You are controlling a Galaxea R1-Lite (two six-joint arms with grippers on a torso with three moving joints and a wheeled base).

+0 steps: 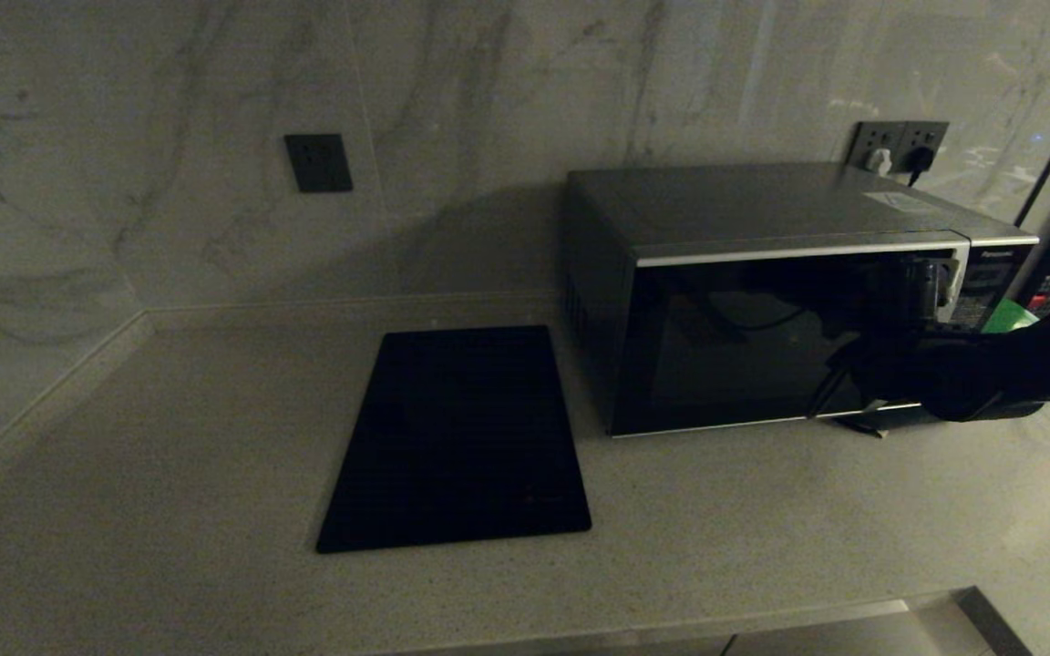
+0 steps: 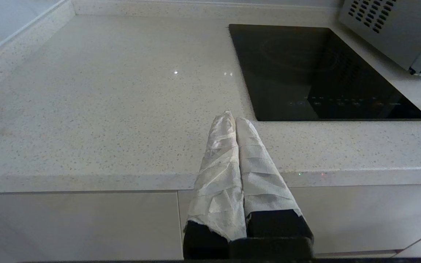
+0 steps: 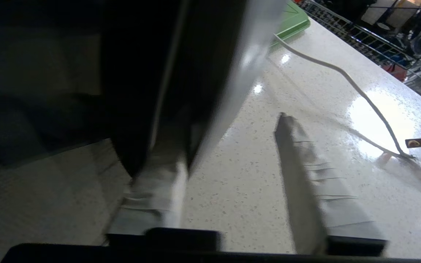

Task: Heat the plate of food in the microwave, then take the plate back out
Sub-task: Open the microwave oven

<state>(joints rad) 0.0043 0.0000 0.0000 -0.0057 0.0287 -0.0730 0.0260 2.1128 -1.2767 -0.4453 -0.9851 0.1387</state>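
On speckled pale counter (image 1: 169,437), marble wall (image 1: 124,109), black cooktop (image 1: 461,437), microwave (image 1: 762,301)

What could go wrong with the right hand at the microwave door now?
The right hand straddles the edge of the microwave door with a wide gap, so it could slip off when pulling. A white cable lies on the counter close by and might snag. The plate isn't visible, so its position is unconfirmed.

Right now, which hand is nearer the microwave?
Right. The right hand is at the microwave door's lower right edge; the left hand hangs off the counter edge, left of the black cooktop.
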